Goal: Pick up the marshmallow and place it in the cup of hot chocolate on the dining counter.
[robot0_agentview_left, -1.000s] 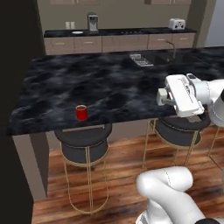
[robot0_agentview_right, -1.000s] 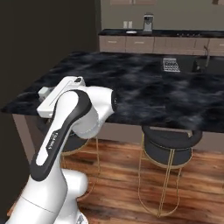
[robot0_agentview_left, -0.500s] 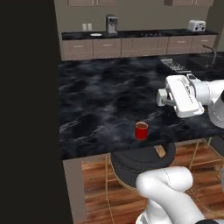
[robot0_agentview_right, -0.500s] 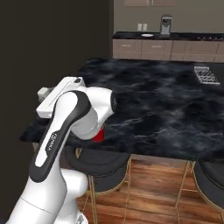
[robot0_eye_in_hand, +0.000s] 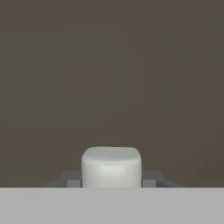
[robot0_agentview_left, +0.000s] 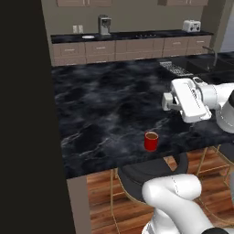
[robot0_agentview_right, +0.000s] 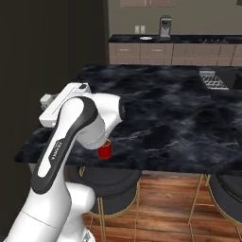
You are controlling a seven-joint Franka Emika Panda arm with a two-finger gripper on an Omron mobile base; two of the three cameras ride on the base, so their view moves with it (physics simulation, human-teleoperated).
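Note:
The marshmallow [robot0_eye_in_hand: 111, 165], an off-white soft-edged block, sits between my two dark fingertips [robot0_eye_in_hand: 148, 180] in the hand view, against a plain brown wall. My gripper [robot0_eye_in_hand: 111, 181] is shut on it. In the left base view the gripper [robot0_agentview_left: 167, 101] hangs above the dining counter [robot0_agentview_left: 100, 105], up and to the right of the red cup of hot chocolate [robot0_agentview_left: 151, 140]. In the right base view the gripper [robot0_agentview_right: 47, 100] points left, and the cup [robot0_agentview_right: 105, 149] stands near the counter's front edge [robot0_agentview_right: 156, 163], partly behind my arm.
Black round stools [robot0_agentview_right: 111, 182] stand under the counter's front edge. A dish rack [robot0_agentview_left: 176, 68] and a sink tap [robot0_agentview_left: 211, 52] are at the far right. The back counter holds a coffee machine [robot0_agentview_left: 104, 24], a toaster [robot0_agentview_left: 191, 25] and a white plate [robot0_agentview_left: 88, 37]. A dark wall [robot0_agentview_left: 25, 114] rises on the left.
The base has driven, so the whole scene has shifted: the cup and counter slid right in both base views and now lie closer to my arm. The grip is unchanged.

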